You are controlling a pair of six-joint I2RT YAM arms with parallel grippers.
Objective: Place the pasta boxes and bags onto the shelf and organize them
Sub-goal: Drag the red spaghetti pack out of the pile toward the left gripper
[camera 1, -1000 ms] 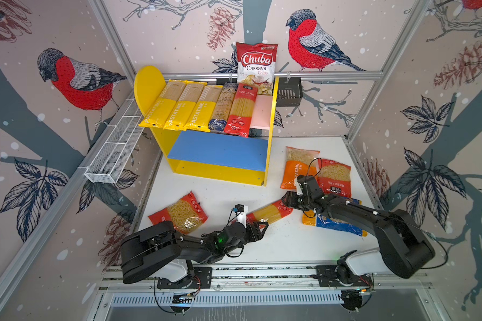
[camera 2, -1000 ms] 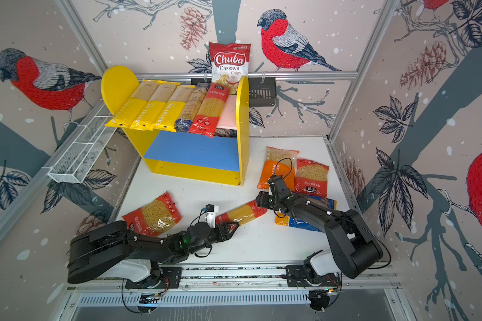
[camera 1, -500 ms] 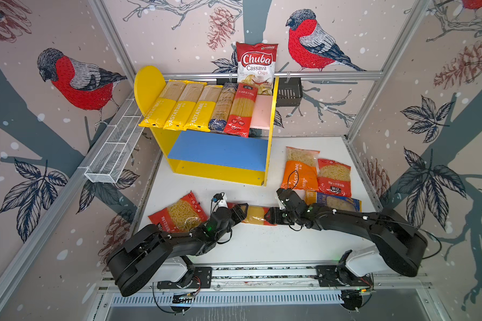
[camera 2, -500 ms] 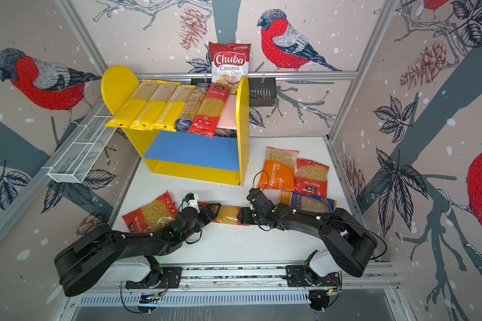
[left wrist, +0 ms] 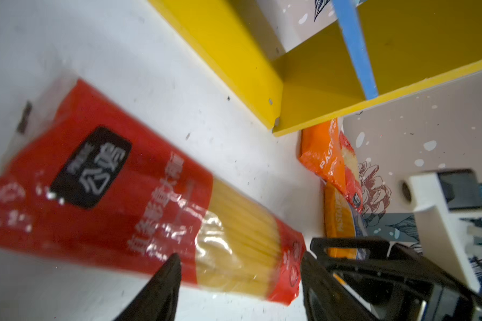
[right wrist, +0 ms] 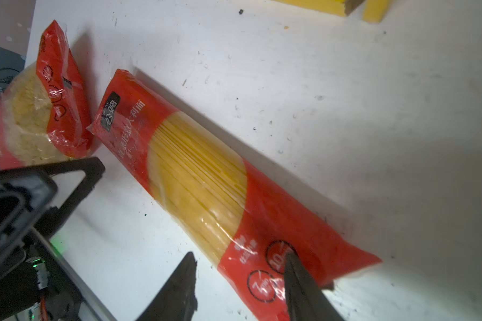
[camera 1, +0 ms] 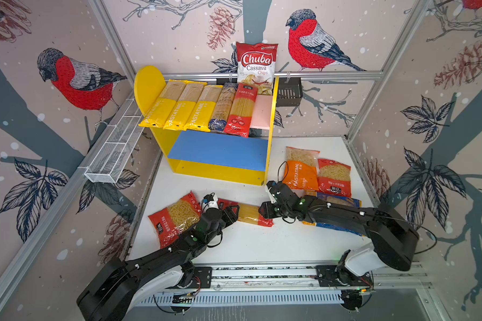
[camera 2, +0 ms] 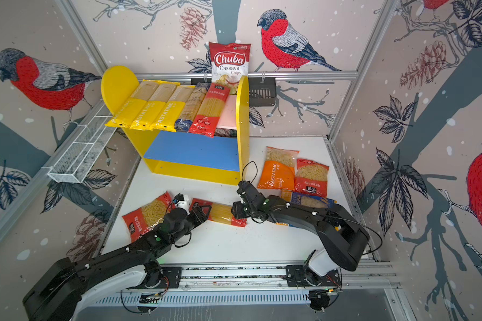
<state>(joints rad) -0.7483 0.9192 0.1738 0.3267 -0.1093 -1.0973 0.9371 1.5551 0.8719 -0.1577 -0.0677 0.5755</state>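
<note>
A red spaghetti pack (camera 1: 248, 215) lies flat on the white table, in front of the shelf (camera 1: 220, 173). My left gripper (camera 1: 233, 213) is over its left end, jaws open; in the left wrist view the pack (left wrist: 234, 230) shows blurred between the fingertips (left wrist: 173, 261). My right gripper (camera 1: 262, 211) is at its right end, open, with one finger (right wrist: 292, 264) on the red end (right wrist: 262, 266) and the other over bare table. Several long packs (camera 1: 195, 108) lie on the pink upper board (camera 1: 260, 114). Macaroni bags lie loose: red (camera 1: 176, 216), orange (camera 1: 301, 169), red (camera 1: 334, 176), blue-orange (camera 1: 337, 200).
A Chuba chips bag (camera 1: 256, 64) stands behind the shelf, beside a black basket (camera 1: 288, 93). A white wire basket (camera 1: 114, 147) hangs on the left wall. The blue lower board (camera 1: 217, 150) holds nothing. The right arm lies across the blue-orange bag.
The red spaghetti pack has slid left and turned from slanting up to slanting down toward the right. Both grippers moved left with it, and the right jaws have narrowed.
</note>
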